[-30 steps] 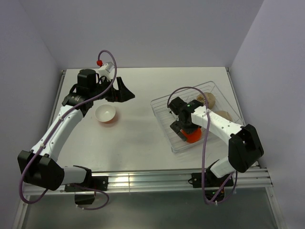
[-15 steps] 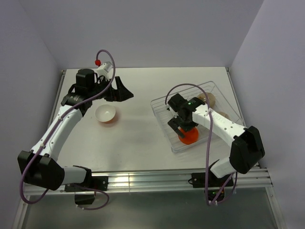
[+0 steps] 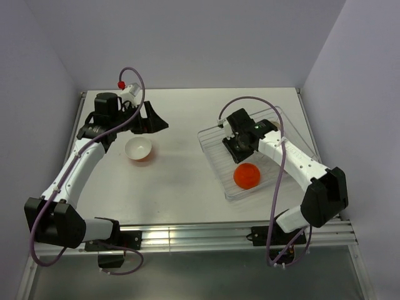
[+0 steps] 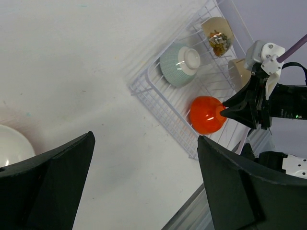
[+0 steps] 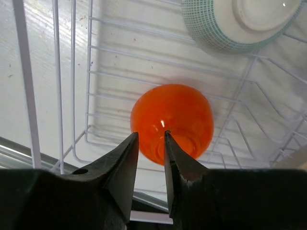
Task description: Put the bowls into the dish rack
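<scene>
At 3 o'clock on the table (image 3: 187, 187): dish rack (image 3: 211, 161), a white wire frame over a clear ribbed base, set askew to the table's edges.
Orange bowl (image 3: 247, 175): lies upside down inside the rack at its 6 o'clock end, with the foot ring uppermost and the rim on the wires. Nothing touches it.
Right gripper (image 3: 238, 143): sits over the middle of the rack, at 12 o'clock from the orange bowl and clear of it. The right wrist view shows the jaws parted by only a narrow slit. Nothing is held between them, and the bowl is seen beyond the tips.
Mint-green bowl (image 4: 178, 63): upside down in the rack with its white foot showing. In the left wrist view it is at 11 o'clock from the orange bowl, near it but apart.
Patterned bowl (image 4: 217, 29): tipped on its side at the far end of the rack, its speckled inside facing the left wrist camera.
Cream bowl (image 4: 238, 67): in the rack beside the patterned bowl, partly hidden by the right arm.
White-lined bowl (image 3: 139, 149): upright on the bare table at 9 o'clock, orange outside, well apart from the rack.
Left gripper (image 3: 159, 120): at 1 o'clock from the white-lined bowl, near it but not touching. The jaws are spread wide and hold nothing.
</scene>
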Controlling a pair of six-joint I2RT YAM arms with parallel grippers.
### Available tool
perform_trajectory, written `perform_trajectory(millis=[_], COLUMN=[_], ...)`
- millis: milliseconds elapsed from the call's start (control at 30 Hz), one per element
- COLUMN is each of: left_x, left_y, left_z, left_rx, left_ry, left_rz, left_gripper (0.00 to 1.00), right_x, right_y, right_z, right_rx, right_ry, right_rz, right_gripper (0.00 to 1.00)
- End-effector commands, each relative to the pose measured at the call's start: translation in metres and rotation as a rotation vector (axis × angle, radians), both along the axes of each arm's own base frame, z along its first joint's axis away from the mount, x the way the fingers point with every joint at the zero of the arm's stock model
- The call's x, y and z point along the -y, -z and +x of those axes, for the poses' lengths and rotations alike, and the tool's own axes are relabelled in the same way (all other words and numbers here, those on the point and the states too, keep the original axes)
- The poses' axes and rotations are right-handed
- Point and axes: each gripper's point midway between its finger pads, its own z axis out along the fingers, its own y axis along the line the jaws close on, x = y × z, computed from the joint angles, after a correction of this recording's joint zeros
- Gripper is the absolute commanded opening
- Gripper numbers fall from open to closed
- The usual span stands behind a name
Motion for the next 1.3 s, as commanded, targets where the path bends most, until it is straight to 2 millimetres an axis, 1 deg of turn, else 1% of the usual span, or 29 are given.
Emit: perform_trajectory(millis=[0, 67, 100, 200, 267, 333, 400, 467, 533, 600, 633, 667, 700, 733, 767, 800, 833, 867, 933, 1000, 1033, 1133, 1167, 1233, 1267], left_x=[-0.011, -0.017, -0.021, -0.033, -0.039, -0.044, -0.050, -0.058, -0.071, -0.079, -0.087, -0.091, -0.100, -0.103, -0.108, -0.112, -0.122, -0.129, -0.144, -0.153, -0.156, -0.162, -0.164, -0.167, -0.169], left_y=[-0.005, 0.004, 0.007, 0.019, 0.024, 0.031, 0.038, 0.049, 0.059, 0.066, 0.069, 0.070, 0.074, 0.076, 0.080, 0.085, 0.091, 0.095, 0.105, 0.117, 0.125, 0.138, 0.146, 0.161, 0.165], left_z=[0.002, 0.002, 0.003, 0.004, 0.005, 0.004, 0.004, 0.002, 0.002, 0.002, 0.003, 0.002, 0.002, 0.002, 0.000, -0.001, 0.001, 0.001, 0.002, 0.002, 0.003, 0.005, 0.005, 0.007, 0.008], left_rx=[0.052, 0.030, 0.030, 0.020, 0.023, 0.015, 0.002, -0.038, -0.069, -0.092, -0.102, -0.105, -0.114, -0.121, -0.127, -0.140, -0.159, -0.164, -0.189, -0.213, -0.231, -0.249, -0.266, -0.297, -0.305], left_ry=[-0.007, -0.026, -0.031, -0.057, -0.073, -0.080, -0.095, -0.115, -0.148, -0.167, -0.187, -0.195, -0.217, -0.222, -0.216, -0.222, -0.247, -0.252, -0.290, -0.287, -0.288, -0.282, -0.280, -0.277, -0.283], left_rz=[0.014, 0.035, 0.052, 0.101, 0.135, 0.162, 0.188, 0.214, 0.246, 0.259, 0.262, 0.270, 0.281, 0.291, 0.313, 0.328, 0.345, 0.360, 0.387, 0.413, 0.428, 0.442, 0.453, 0.468, 0.475], left_gripper=[0.94, 0.94, 0.93, 0.93, 0.94, 0.94, 0.94, 0.94, 0.95, 0.95, 0.95, 0.96, 0.97, 0.98, 0.99, 0.99, 1.00, 0.99, 0.99, 0.97, 0.97, 0.93, 0.91, 0.87, 0.83], right_x=[-0.013, -0.009, -0.005, 0.008, 0.013, 0.023, 0.027, 0.028, 0.027, 0.022, 0.021, 0.018, 0.013, 0.012, 0.009, 0.007, 0.005, 0.002, -0.003, -0.005, -0.008, -0.011, -0.017, -0.014, -0.016], right_y=[0.007, 0.017, 0.028, 0.043, 0.049, 0.056, 0.059, 0.057, 0.051, 0.040, 0.037, 0.026, 0.021, 0.015, 0.002, -0.005, -0.012, -0.022, -0.036, -0.052, -0.057, -0.079, -0.087, -0.095, -0.100], right_z=[0.014, 0.016, 0.012, 0.006, 0.004, 0.002, -0.001, -0.003, -0.002, 0.002, 0.002, 0.007, 0.006, 0.007, 0.011, 0.012, 0.013, 0.016, 0.016, 0.019, 0.018, 0.021, 0.019, 0.021, 0.020], right_rx=[0.000, -0.005, -0.034, -0.068, -0.078, -0.091, -0.108, -0.112, -0.103, -0.085, -0.084, -0.056, -0.056, -0.045, -0.008, 0.005, 0.021, 0.044, 0.071, 0.113, 0.110, 0.143, 0.141, 0.149, 0.147], right_ry=[0.000, 0.009, 0.013, 0.029, 0.032, 0.046, 0.051, 0.050, 0.053, 0.052, 0.054, 0.055, 0.047, 0.049, 0.045, 0.040, 0.035, 0.033, 0.013, 0.013, 0.001, 0.003, -0.014, 0.004, -0.001], right_rz=[0.072, 0.052, 0.029, -0.021, -0.038, -0.076, -0.087, -0.090, -0.084, -0.056, -0.050, -0.030, -0.004, 0.008, 0.032, 0.051, 0.063, 0.081, 0.122, 0.156, 0.185, 0.263, 0.312, 0.345, 0.368], right_gripper=[0.35, 0.34, 0.34, 0.34, 0.34, 0.34, 0.34, 0.36, 0.37, 0.41, 0.45, 0.48, 0.51, 0.58, 0.62, 0.66, 0.74, 0.78, 0.84, 0.87, 0.88, 0.88, 0.88, 0.88, 0.88])
